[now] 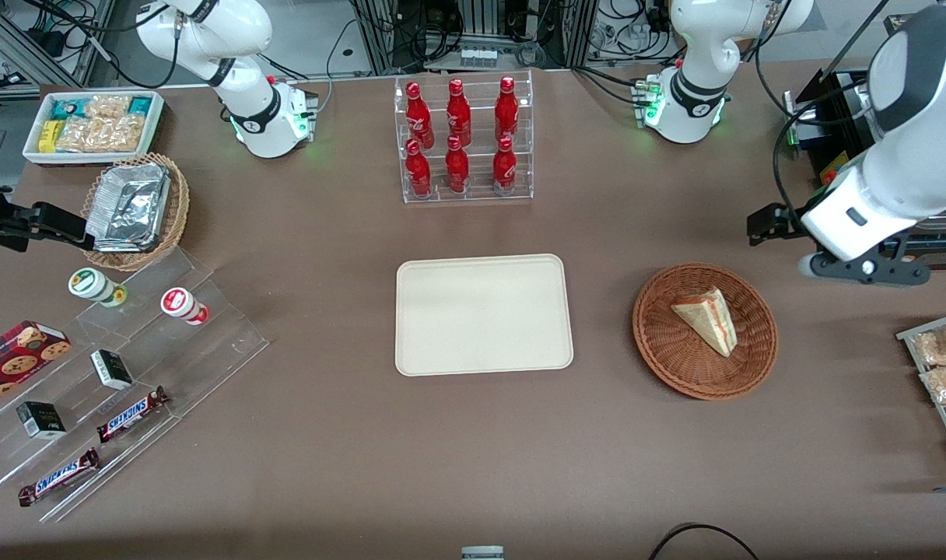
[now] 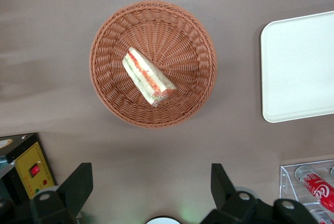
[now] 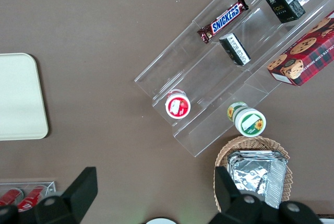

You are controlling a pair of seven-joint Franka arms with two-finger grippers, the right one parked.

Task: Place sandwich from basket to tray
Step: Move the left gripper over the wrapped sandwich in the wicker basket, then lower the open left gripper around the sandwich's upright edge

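Brown surface [image 1: 473, 435] carries everything here, with the cream tray [image 1: 485, 314] lying flat and bare at its middle. Farther from the front camera than the tray stands a clear rack of red bottles [image 1: 463, 138]. Toward the working arm's end, well apart from the tray, sits the reddish-brown wicker basket [image 1: 660, 342], round and shallow. The end effector [image 2: 151, 182] hangs above the surface near the basket, farther from the front camera than it and touching nothing; the wrist view shows its two dark fingers [image 2: 77, 181] spread wide apart with only bare surface between them.

Toward the parked arm's end lie a stepped clear display [image 1: 169, 342] holding chocolate bars [image 1: 131, 414], small dark boxes and two round tubs, and a lighter wicker basket with crumpled foil trays [image 1: 131, 206]. A white box of packaged snacks [image 1: 93, 124] sits farther from the front camera than that.

The sandwich [image 1: 708, 318] lies inside the reddish-brown basket, a pale triangular wedge resting on its side, its red, orange and green filling showing along the cut edge in the wrist view [image 2: 147, 75].
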